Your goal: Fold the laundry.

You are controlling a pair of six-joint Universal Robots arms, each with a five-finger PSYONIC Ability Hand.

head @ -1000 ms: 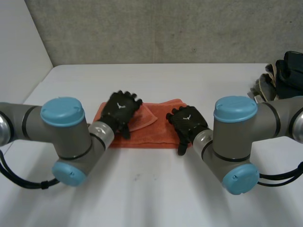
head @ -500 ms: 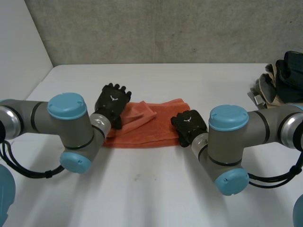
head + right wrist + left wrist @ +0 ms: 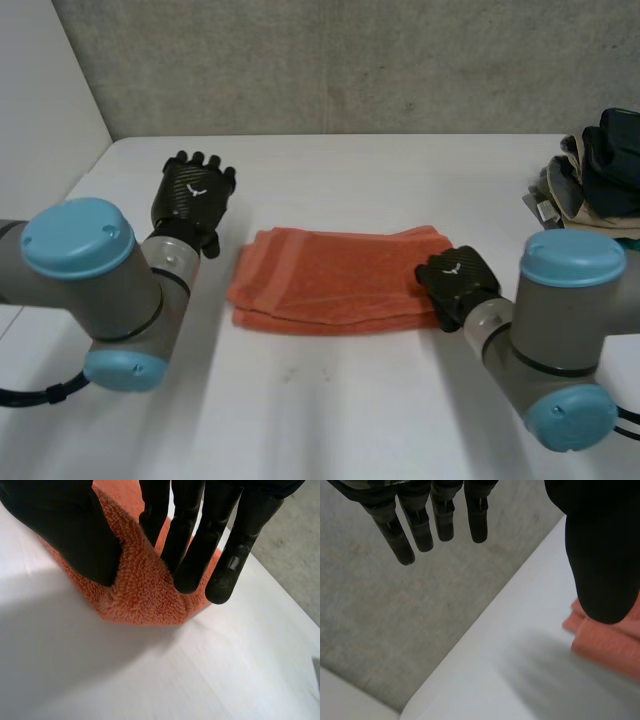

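Step in hand: finishing a fold of the orange towel (image 3: 330, 290); judged nearly done for this piece.
Towel: mid-way across the white table (image 3: 330, 420), a flat layered oblong, long side running 9 to 3 o'clock.
Right hand (image 3: 455, 285): at the towel's 3 o'clock end, thumb (image 3: 75, 535) and fingers (image 3: 192, 550) pinching a ridge of cloth between them.
Left hand (image 3: 193, 200): apart from the cloth, at 10 o'clock from the towel, fingers straight and spread, holding nothing.
Next move: likely a release at the 3 o'clock end, or one more fold from 3 toward 9; calls for keeping the layers squared and not dragging the stack.
Count: one towel; one heap of garments (image 3: 590, 170) at the table's 2 o'clock edge, pieces too tangled to count; two hands.
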